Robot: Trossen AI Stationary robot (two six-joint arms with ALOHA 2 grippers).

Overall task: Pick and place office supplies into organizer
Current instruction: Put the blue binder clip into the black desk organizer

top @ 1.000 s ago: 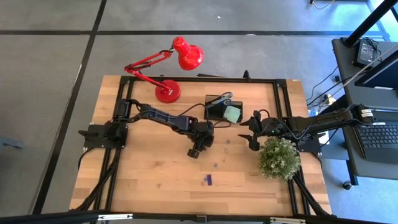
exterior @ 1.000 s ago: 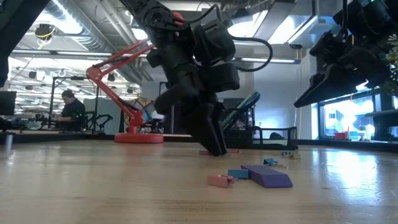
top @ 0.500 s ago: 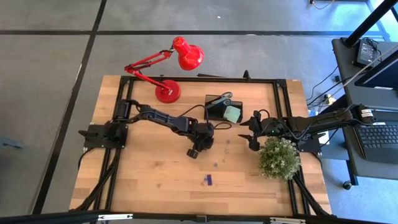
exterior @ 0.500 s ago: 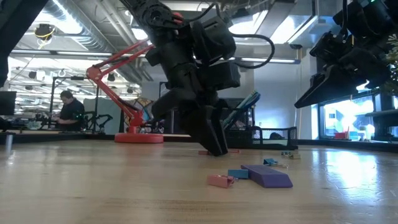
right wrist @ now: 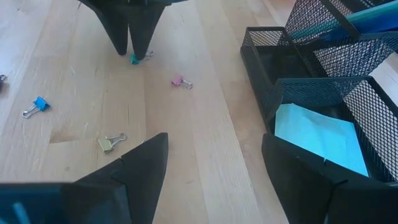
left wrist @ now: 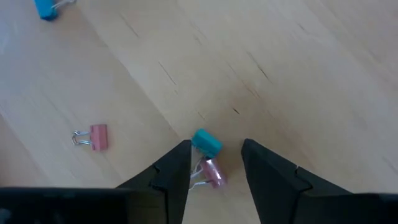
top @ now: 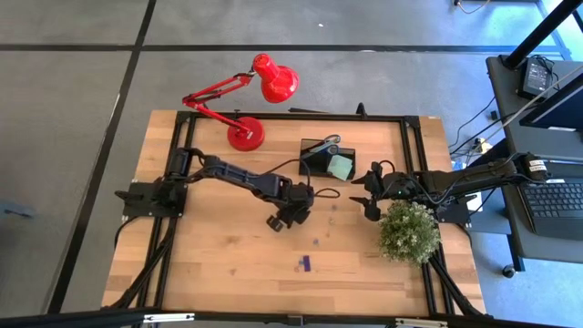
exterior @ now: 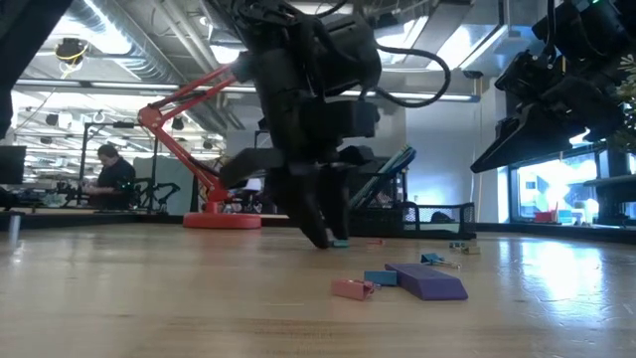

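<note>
My left gripper [left wrist: 214, 146] points down at the middle of the table [top: 228, 264] and is open. A teal binder clip [left wrist: 206, 142] and a pink one [left wrist: 212, 173] lie on the wood between its fingertips. The black mesh organizer [top: 316, 160] stands at the far middle and holds a pale green sticky-note pad [top: 340, 167] and blue-handled scissors [top: 325, 142]. My right gripper [top: 363, 194] hangs open above the table just right of the organizer [right wrist: 323, 74], with nothing between its fingers. A purple piece [top: 305, 263] lies toward the near edge. My left gripper comes from above with a finger on either side of the two clips. One fingertip [left wrist: 184, 152] stands right beside the teal clip's body [left wrist: 200, 138]; I cannot tell whether it touches. Both clips lie flat on the table.
More binder clips lie loose: pink [right wrist: 179, 81], blue [right wrist: 37, 104] and olive [right wrist: 111, 143]; another pink one [left wrist: 93, 135] lies beside my left gripper. A red desk lamp [top: 244, 91] stands at the far left, a green plant [top: 408, 231] at the right. Bare wood shows near left.
My left gripper has rolled about its own axis and shifted a little toward the table's left, staying low over the wood. The teal clip now shows beside its fingertips in the low view.
</note>
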